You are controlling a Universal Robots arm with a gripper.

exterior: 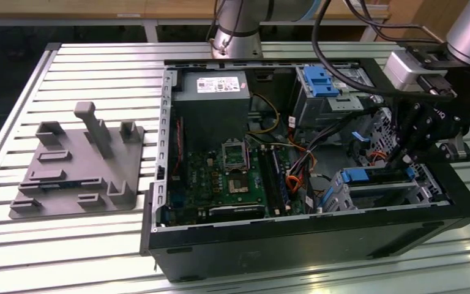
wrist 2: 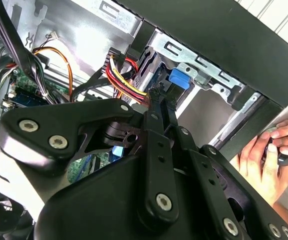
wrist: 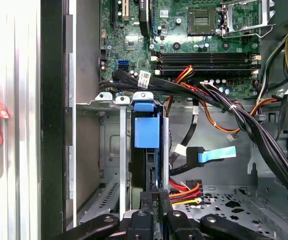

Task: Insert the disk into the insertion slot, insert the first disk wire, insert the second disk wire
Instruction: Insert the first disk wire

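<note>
Tool point(wrist: 152, 194), closed, holds the disk point(wrist: 146, 132) by its end.

Computer case point(exterior: 300, 245): one
Disk point(wrist: 146, 132): one
Insertion slot point(wrist: 109, 145): one
Gripper point(wrist: 155, 194): one
Robot arm point(exterior: 235, 24): one
Grey fixture plate point(exterior: 71, 177): one
Power supply point(exterior: 210, 92): one
Motherboard point(exterior: 235, 177): one

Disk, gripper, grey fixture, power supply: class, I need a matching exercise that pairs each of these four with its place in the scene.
Things:
1. disk
2. gripper
3. fixture
4. power supply

Places:
a. outside the case, on the table
b. in the slot
c. in the case corner nearest the arm's base
d. reaching down into the case, at the disk's end

Pairs: 1-b, 2-d, 3-a, 4-c
</note>
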